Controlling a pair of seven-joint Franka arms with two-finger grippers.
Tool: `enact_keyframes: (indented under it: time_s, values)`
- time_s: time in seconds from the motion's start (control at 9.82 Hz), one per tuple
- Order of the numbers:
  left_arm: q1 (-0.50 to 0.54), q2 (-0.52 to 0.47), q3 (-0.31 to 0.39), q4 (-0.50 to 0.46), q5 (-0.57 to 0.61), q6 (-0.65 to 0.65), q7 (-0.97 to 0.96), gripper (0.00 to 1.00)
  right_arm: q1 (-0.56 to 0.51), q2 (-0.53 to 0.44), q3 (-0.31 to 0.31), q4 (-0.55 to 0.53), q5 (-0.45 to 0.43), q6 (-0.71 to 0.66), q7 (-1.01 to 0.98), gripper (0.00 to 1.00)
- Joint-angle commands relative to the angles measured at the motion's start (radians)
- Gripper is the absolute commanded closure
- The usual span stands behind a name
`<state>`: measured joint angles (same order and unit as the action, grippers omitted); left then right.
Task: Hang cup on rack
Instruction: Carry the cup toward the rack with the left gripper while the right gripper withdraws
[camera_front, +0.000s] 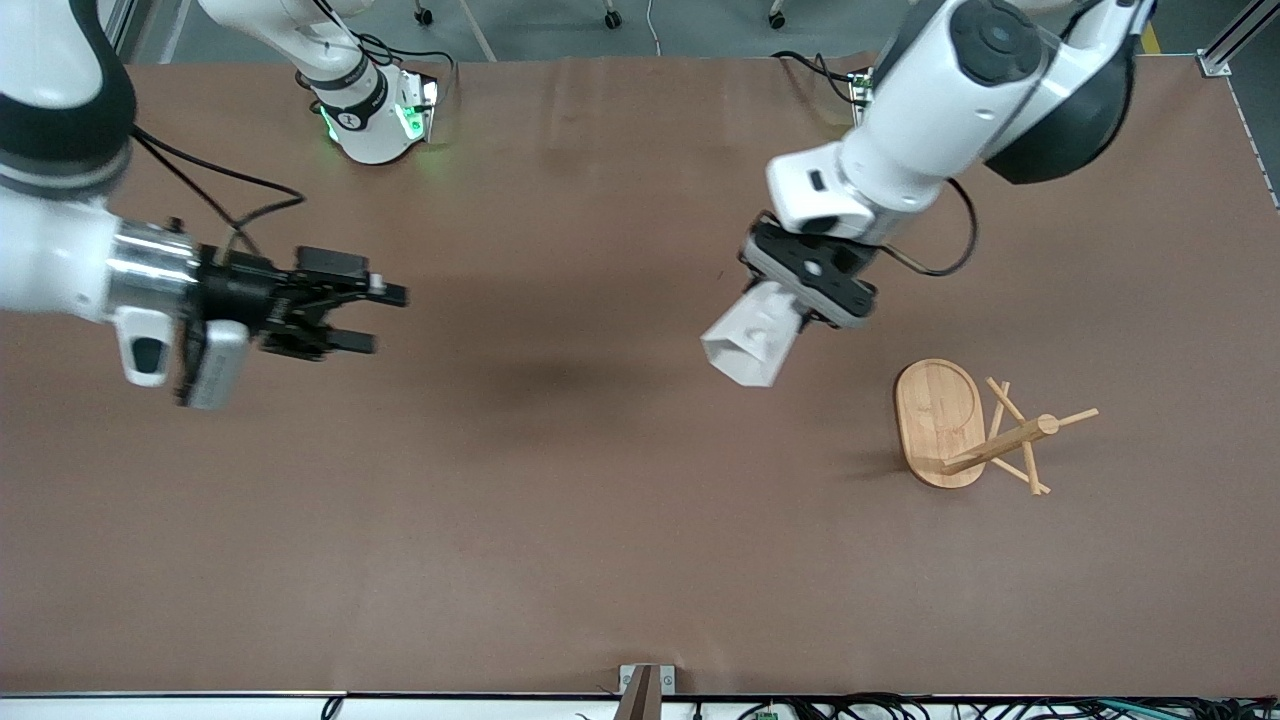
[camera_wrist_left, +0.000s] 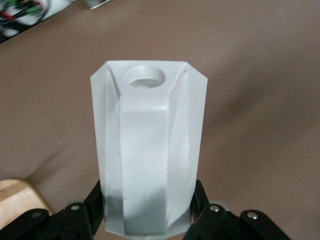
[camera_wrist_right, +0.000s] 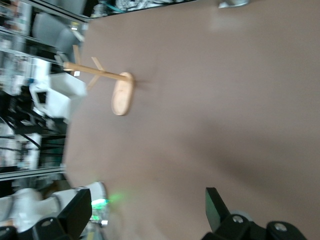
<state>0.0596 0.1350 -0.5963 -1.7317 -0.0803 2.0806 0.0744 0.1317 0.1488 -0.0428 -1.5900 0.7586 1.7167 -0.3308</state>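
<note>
Up in the air over the brown desk (camera_front: 560, 520), the left claw (camera_front: 800, 300) is clenched on the cup (camera_front: 752, 342), gripping it by its base end so that the cup sticks out tilted, its open rim pointing down and toward the front camera. Seen from the left wrist view, the claw's black fingers (camera_wrist_left: 85, 212) press against both sides of the white faceted cup (camera_wrist_left: 150, 155), and the blocky handle with its round hole faces that camera. A corner of the rack's wooden base shows at the edge of that view.

Standing upright on the desk at the left arm's end is the rack (camera_front: 965, 430), its oval base flat on the surface, a central post rising from it and thin pegs sticking out near the top. It sits nearer to the front camera than the spot the cup hangs over, and cup and rack are well apart, nothing touching.

Over the desk at the right arm's end, the right claw (camera_front: 365, 318) hovers released, its two fingers spread with nothing between them. From the right wrist view, the rack (camera_wrist_right: 107, 82) shows farther off.
</note>
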Motion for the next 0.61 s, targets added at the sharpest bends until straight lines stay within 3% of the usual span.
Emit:
enact_keyframes:
  time_s: [0.0, 0.2, 0.31, 0.41, 0.51]
  values:
    - [0.086, -0.087, -0.008, -0.161, -0.021, 0.05, -0.005, 0.92, -0.059, -0.077, 0.015, -0.021, -0.176, -0.04, 0.004, 0.0]
    - [0.155, -0.135, -0.002, -0.236, -0.029, 0.05, -0.004, 0.92, -0.098, -0.11, 0.014, -0.018, -0.336, -0.04, 0.004, 0.0]
    - [0.213, -0.137, -0.005, -0.261, -0.036, 0.049, 0.002, 0.92, -0.113, -0.11, 0.012, -0.001, -0.372, -0.04, 0.004, 0.0]
    - [0.224, -0.132, -0.002, -0.279, -0.051, 0.052, 0.005, 0.91, -0.135, -0.106, 0.014, 0.055, -0.409, -0.042, 0.018, 0.0]
    - [0.255, -0.129, -0.002, -0.298, -0.056, 0.062, 0.005, 0.91, -0.144, -0.103, 0.017, 0.099, -0.5, -0.064, 0.05, 0.0]
